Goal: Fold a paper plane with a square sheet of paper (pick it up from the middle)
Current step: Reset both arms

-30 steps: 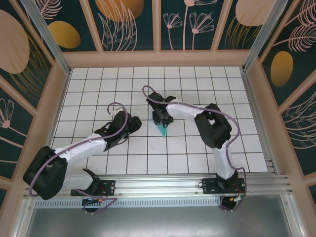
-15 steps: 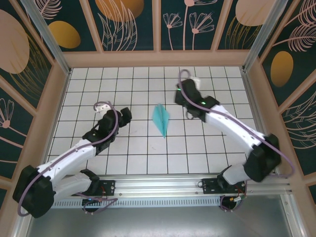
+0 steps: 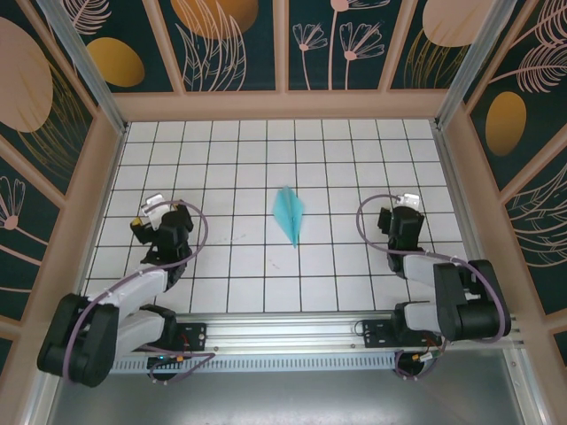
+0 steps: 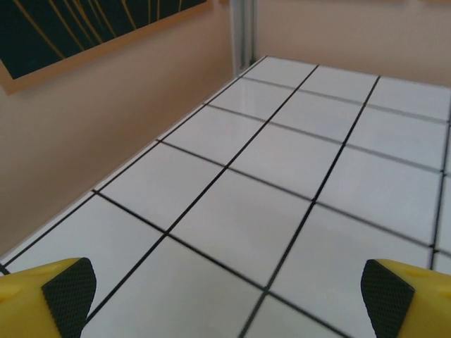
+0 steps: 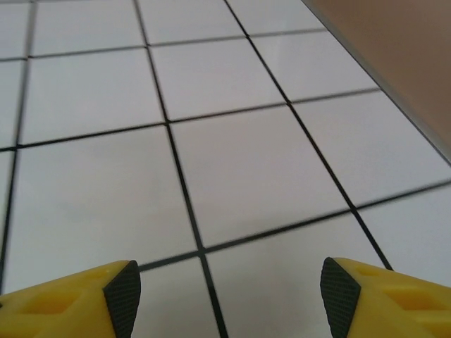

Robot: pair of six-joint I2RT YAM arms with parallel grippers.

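The square sheet of paper lies folded as a slim turquoise paper plane (image 3: 289,213) on the white tiled table (image 3: 248,150), its sharp tip towards the near edge. Nothing touches it. My left gripper (image 3: 152,209) is raised above the table at the left, well away from the plane. In the left wrist view the left gripper (image 4: 225,303) is open, with bare tiles between its yellow fingers (image 4: 63,292). My right gripper (image 3: 406,207) sits low at the right. In the right wrist view the right gripper (image 5: 225,296) is open too, with bare tiles between its fingers (image 5: 123,292).
Peach side walls (image 3: 96,186) and a back wall (image 3: 283,106) enclose the tiled table. The left wall (image 4: 106,113) rises close beside my left gripper. The right wall (image 5: 402,56) runs near my right gripper. A metal rail (image 3: 292,332) carries both arm bases.
Both arms have drawn apart from the table's centre to its left and right sides. Both grippers have opened wider. The plane, released by the right gripper, now lies flat and alone.
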